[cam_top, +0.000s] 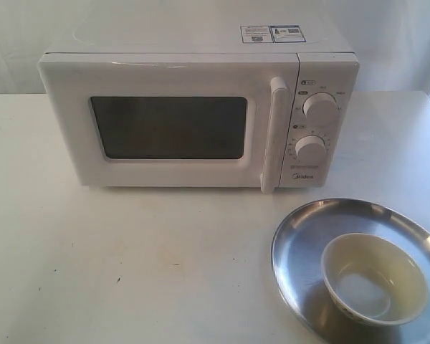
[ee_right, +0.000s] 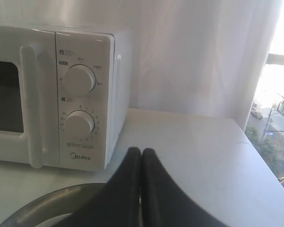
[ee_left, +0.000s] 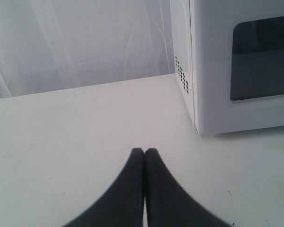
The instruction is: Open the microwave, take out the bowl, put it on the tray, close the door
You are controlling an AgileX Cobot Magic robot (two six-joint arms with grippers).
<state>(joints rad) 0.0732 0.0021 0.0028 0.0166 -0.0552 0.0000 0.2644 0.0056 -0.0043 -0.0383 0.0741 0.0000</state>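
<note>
The white microwave (cam_top: 201, 107) stands at the back of the table with its door (cam_top: 165, 125) shut and the tall bar handle (cam_top: 275, 132) upright. The cream bowl (cam_top: 374, 278) rests upright inside the steel tray (cam_top: 301, 236) at the front right. Neither gripper shows in the exterior view. My left gripper (ee_left: 144, 151) is shut and empty over bare table, off the microwave's (ee_left: 241, 66) left front corner. My right gripper (ee_right: 141, 151) is shut and empty above the tray's rim (ee_right: 52, 201), near the knob panel (ee_right: 80, 99).
The white table (cam_top: 129, 265) stretches in front of the microwave. A pale curtain (ee_right: 194, 52) hangs behind. The table's right edge (ee_right: 255, 156) runs beside a window with a street view.
</note>
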